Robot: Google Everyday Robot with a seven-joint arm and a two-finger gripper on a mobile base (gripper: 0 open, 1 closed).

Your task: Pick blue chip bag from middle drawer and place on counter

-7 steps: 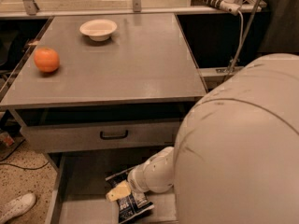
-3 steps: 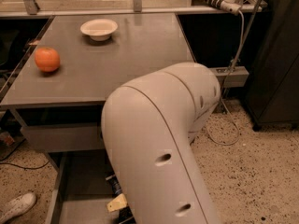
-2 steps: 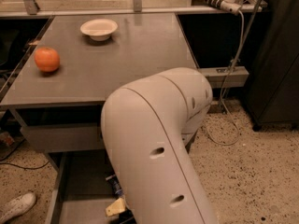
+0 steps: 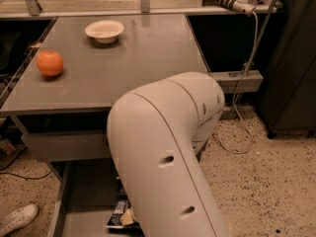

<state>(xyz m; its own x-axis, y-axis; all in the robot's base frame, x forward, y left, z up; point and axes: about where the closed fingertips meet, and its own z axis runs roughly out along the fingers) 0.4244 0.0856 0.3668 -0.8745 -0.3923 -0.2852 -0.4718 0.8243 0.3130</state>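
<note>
Tool at blue chip bag, middle drawer

Matte grey counter up top, flat and dull, carrying a smooth white bowl with a faint shine and an orange with a soft sheen on its skin. The arm wears a smooth cream plastic shell, satin rather than glossy, and the gripper is hidden behind it. Down low, the middle drawer shows dull grey metal, the blue chip bag is crinkled shiny film, and the floor is speckled terrazzo.
</note>
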